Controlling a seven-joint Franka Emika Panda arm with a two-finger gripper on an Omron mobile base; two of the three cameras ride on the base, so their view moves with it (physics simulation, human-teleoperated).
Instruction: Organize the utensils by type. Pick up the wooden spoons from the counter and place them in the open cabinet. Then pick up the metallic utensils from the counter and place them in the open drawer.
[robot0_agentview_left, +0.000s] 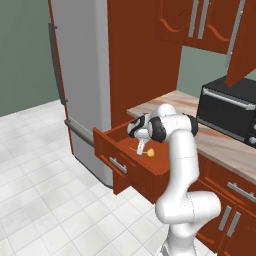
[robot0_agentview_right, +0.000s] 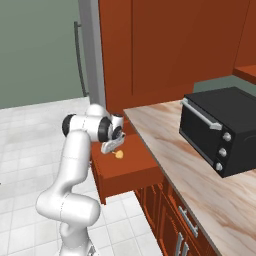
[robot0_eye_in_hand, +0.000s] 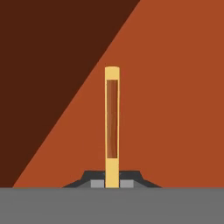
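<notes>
A small yellow metallic spoon (robot0_eye_in_hand: 112, 127) is clamped between the fingers of the gripper (robot0_agentview_left: 141, 148), jaws nearly together on its handle. In the hand view the spoon is seen edge-on, running straight out from the fingertips. From the base views its round bowl is seen just beyond the gripper, held over the open drawer (robot0_agentview_left: 116, 162). The reddish-brown inside of the drawer lies below the spoon; whether anything rests in it cannot be told. A black oven (robot0_agentview_right: 220, 130) sits on the marble counter (robot0_agentview_right: 170, 150).

The pinkish marble counter (robot0_agentview_right: 170, 150) carries a black toaster oven (robot0_agentview_right: 220, 130), set well back from the open drawer (robot0_agentview_left: 117, 160).
</notes>
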